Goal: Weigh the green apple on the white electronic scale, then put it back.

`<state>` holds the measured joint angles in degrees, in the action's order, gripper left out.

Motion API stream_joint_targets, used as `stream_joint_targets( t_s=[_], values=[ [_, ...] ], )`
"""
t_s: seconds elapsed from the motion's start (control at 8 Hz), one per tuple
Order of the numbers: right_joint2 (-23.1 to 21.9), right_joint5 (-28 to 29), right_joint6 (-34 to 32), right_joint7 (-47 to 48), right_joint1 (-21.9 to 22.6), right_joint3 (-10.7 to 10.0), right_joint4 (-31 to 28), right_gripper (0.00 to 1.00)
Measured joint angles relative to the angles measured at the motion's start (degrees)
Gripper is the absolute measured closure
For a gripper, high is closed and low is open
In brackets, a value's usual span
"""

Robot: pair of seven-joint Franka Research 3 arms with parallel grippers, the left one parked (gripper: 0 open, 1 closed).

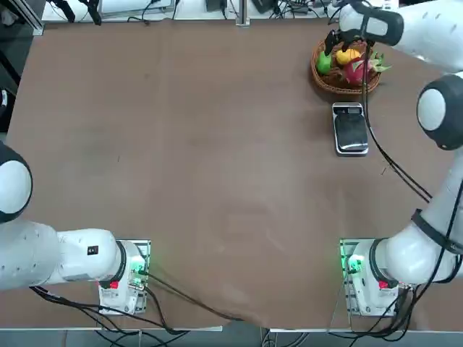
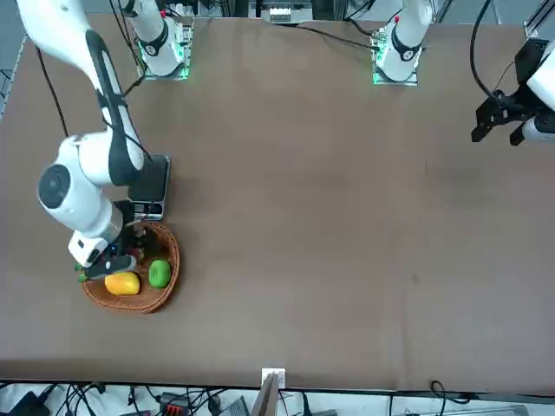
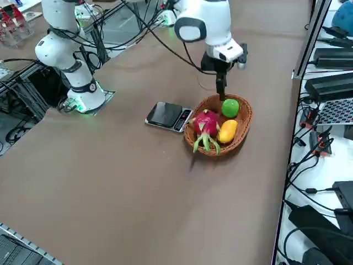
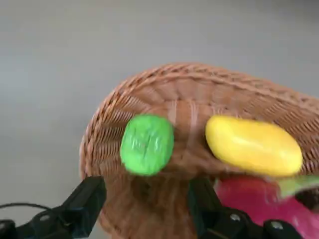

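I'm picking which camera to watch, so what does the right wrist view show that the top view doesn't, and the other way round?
Only the wrist view shows the right gripper's two fingers clearly, apart over the basket. Only the top view shows the scale and the arms' bases. Both show the green apple, yellow fruit and dragon fruit in the basket.

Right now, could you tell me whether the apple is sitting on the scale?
No, the apple is in the basket, and the scale beside it has nothing on its plate.
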<state>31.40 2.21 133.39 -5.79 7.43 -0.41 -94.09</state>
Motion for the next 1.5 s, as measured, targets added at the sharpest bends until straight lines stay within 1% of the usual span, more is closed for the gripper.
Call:
stream_joint_targets(
  t_s=[0.25,0.5,0.75,1.0,1.5],
  values=[
    [4.14,-0.01,0.31,-0.59,0.64,0.02,4.29,0.0],
    [6.47,-0.01,0.3,-0.59,1.59,0.02,6.6,0.0],
    [8.35,-0.02,0.3,-0.6,1.64,-0.04,8.09,0.0],
    [9.73,-0.7,0.3,-0.78,1.63,-0.17,8.84,0.0],
    [10.37,-1.73,0.29,-0.8,1.55,-0.36,8.91,0.0]
  ],
)
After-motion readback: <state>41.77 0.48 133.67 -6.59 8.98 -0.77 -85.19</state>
